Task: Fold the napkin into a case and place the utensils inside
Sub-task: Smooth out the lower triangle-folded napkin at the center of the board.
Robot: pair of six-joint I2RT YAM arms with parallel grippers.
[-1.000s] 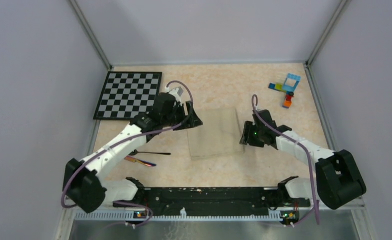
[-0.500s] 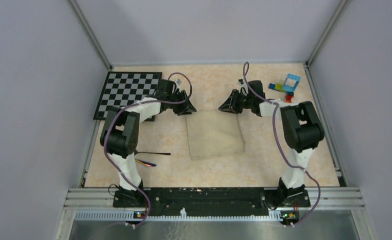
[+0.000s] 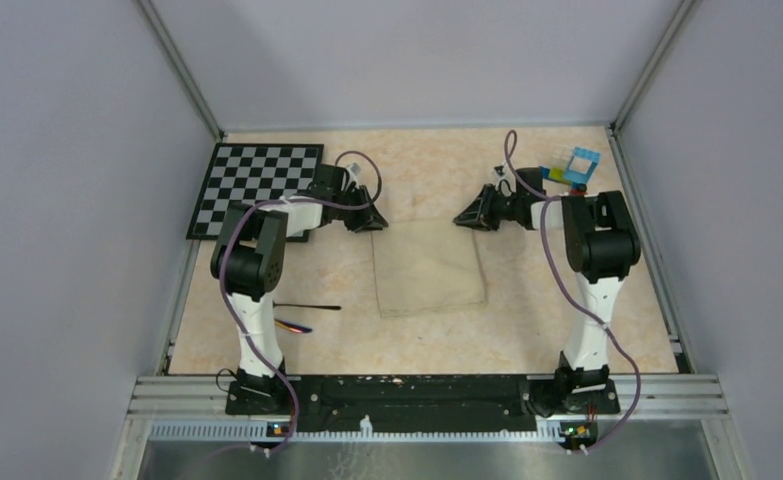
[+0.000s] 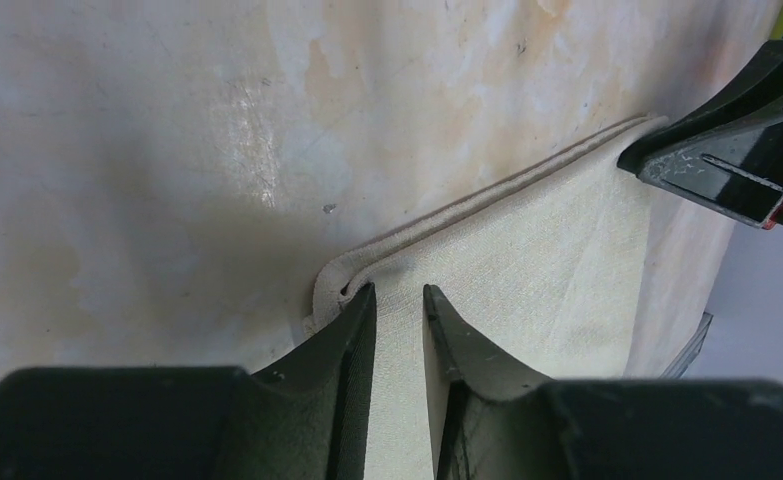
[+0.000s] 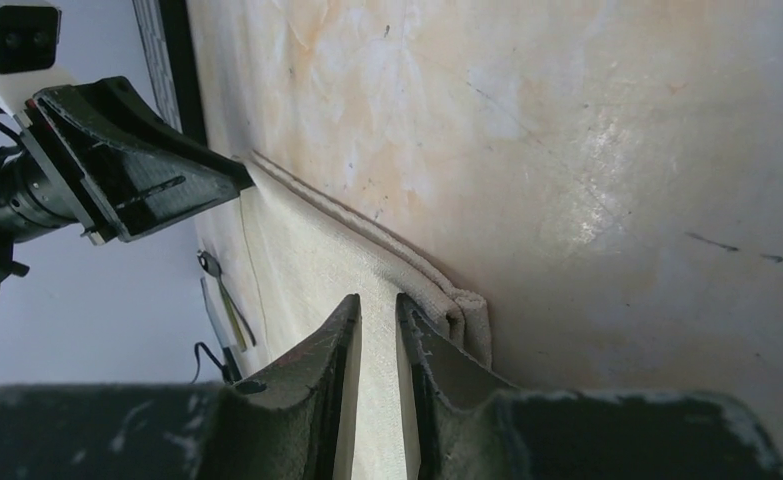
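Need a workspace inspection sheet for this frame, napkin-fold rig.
Surface: table, beige marbled top.
Job's things: napkin lies flat mid-table, doubled along its far edge; utensils lie left of it, apart from the cloth.
Clutter: chequered board far left; toy bricks far right.
Hands: left hand at the napkin's far-left corner, right hand at the far-right corner; fingers nearly together, grip unconfirmed.
Cables: purple cables loop over both arms, off the cloth.
Surroundings: grey walls, metal frame posts; nothing else seen.
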